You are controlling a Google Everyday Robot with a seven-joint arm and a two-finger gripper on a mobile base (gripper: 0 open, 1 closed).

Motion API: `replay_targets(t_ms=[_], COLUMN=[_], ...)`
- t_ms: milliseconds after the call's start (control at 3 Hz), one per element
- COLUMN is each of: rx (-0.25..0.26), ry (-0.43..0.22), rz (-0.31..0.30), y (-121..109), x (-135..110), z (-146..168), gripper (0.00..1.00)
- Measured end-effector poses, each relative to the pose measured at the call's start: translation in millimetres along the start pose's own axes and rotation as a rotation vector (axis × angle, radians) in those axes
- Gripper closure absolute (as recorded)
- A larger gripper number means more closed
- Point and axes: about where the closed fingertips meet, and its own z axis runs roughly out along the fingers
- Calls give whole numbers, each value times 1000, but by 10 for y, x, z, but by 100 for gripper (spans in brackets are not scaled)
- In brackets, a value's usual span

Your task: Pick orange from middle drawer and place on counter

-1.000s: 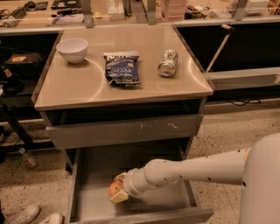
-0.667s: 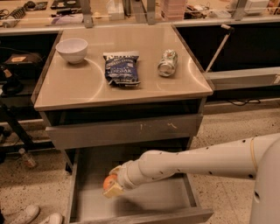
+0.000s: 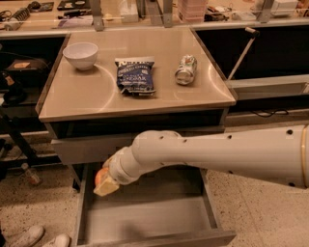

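The orange is held in my gripper, above the left side of the open middle drawer. The gripper is at the end of my white arm, which reaches in from the right. It is shut on the orange, just below the closed upper drawer front. The drawer's grey floor is bare. The tan counter is above, at the top of the cabinet.
On the counter stand a white bowl, a dark blue chip bag and a can on its side. A cluttered long bench runs behind. White shoes show at the bottom left.
My gripper has risen and moved left with the orange, from the drawer's floor to just under the upper drawer front. The arm now crosses more of the view.
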Motion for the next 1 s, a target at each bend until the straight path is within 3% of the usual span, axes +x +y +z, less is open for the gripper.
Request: replay_targets(t_ms=[667, 1000], rx=[11, 56], ry=[-15, -32], rz=[-25, -88], y=[-33, -153], x=[-149, -565], z=[-109, -429], gripper=[100, 100])
